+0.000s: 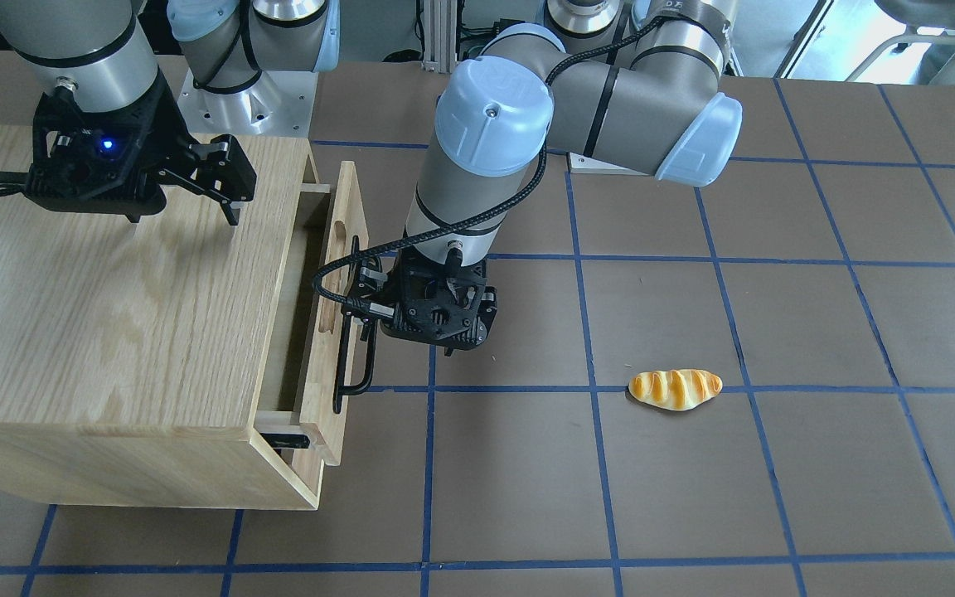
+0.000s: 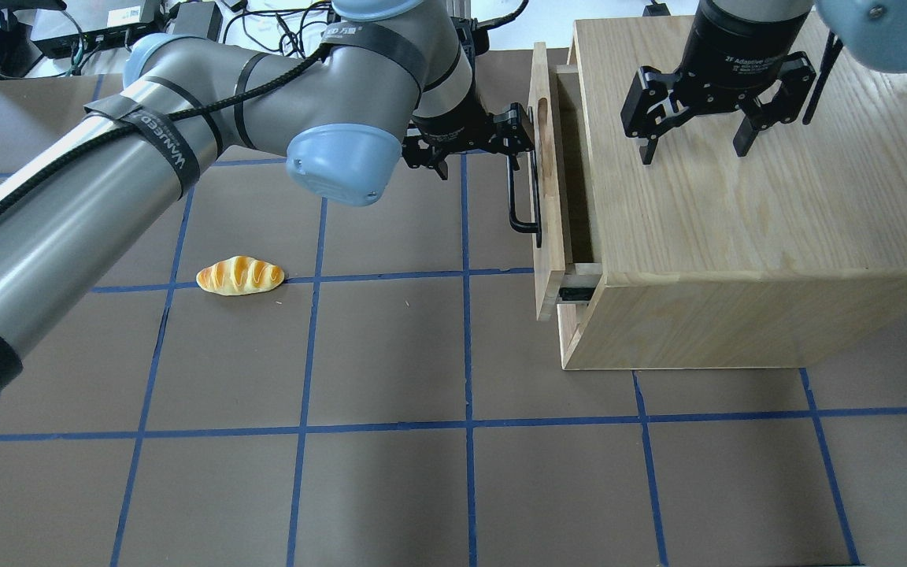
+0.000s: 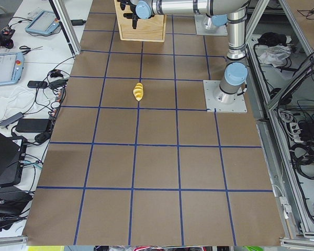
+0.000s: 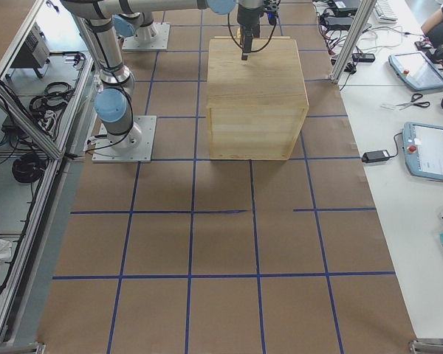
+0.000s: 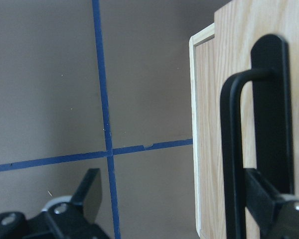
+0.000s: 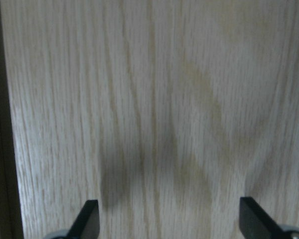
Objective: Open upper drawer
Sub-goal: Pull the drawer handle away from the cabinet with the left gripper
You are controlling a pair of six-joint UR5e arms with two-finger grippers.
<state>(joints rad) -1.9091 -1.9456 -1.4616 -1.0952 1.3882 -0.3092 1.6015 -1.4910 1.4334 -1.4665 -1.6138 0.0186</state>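
The upper drawer (image 2: 546, 197) is pulled a little way out of the oak cabinet (image 2: 737, 236). Its front panel (image 1: 335, 332) carries a long black bar handle (image 1: 345, 365). My left gripper (image 2: 493, 146) is open at the handle's far end. In the left wrist view the handle (image 5: 234, 149) stands between the fingers. One finger (image 5: 269, 199) is at the panel side of the bar, the other (image 5: 87, 191) is out over the mat. My right gripper (image 2: 694, 146) is open and empty, just above the cabinet top (image 6: 169, 124).
A toy bread roll (image 1: 675, 388) lies on the brown mat, well away from the drawer, and also shows in the overhead view (image 2: 239, 276). Blue tape lines grid the mat. The left arm's long links cross the table's left half in the overhead view.
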